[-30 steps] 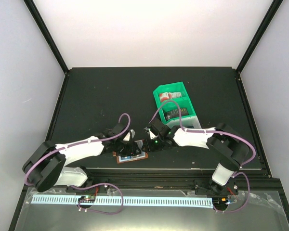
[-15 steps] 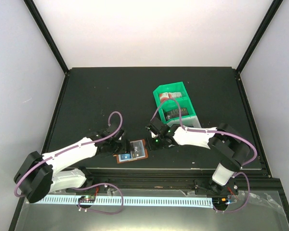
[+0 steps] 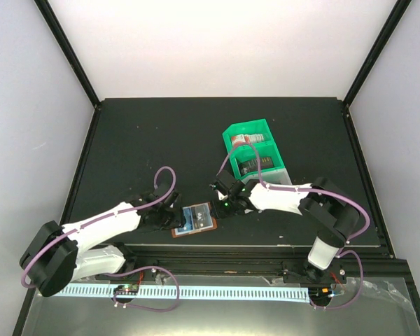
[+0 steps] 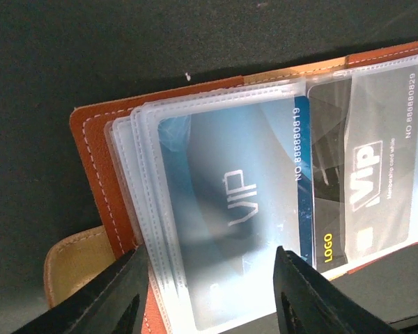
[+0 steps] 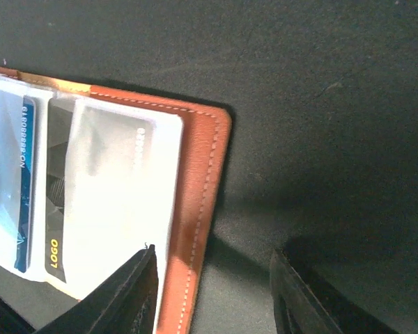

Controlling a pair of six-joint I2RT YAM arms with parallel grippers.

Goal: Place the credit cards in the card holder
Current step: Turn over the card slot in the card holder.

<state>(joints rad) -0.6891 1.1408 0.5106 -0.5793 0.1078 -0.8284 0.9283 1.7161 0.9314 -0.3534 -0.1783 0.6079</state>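
Black matting covers the table, boxed in by pale walls. From above, the brown card holder lies open close to the table's near edge, between the two arms. A second ago the left gripper sat right over it; it has since drawn back toward the left edge, leaving the holder uncovered. That suggests one card has just been seated; no loose cards remain in view. The green tray, farther back toward the right, holds a red-and-white package in its far compartment and a dark one in the nearer. The right gripper hovers just beside the holder's right end. The left wrist view shows spread, empty fingers above the clear sleeves, with a blue card in one sleeve and a dark card in the next. The right wrist view shows its fingers likewise apart, holding nothing, over the holder's leather border. Nothing appears to block the way to the tray.
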